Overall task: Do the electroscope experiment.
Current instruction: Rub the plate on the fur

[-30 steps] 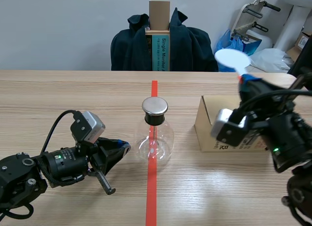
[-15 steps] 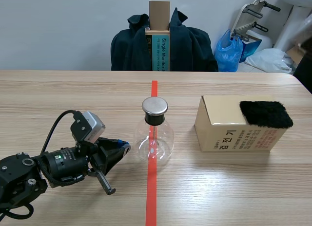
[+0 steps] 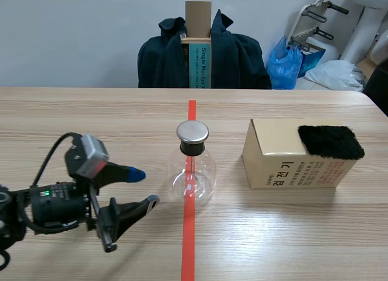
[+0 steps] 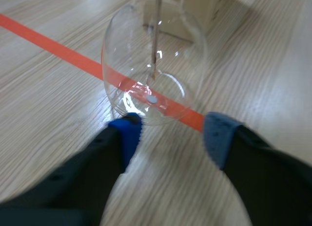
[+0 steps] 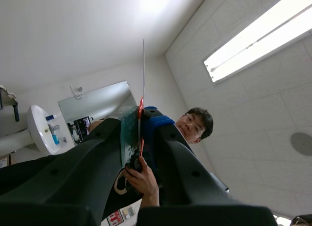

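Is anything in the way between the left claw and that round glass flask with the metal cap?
Nothing visible does. The open left gripper faces the round clear glass flask with a metal cap, just ahead of its fingertips; only bare wooden table with its tape line lies between.

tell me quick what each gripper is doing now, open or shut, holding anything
left gripper: open, holding nothing, fingers just short of the glass flask
right gripper: shut on a thin plate, seen edge on
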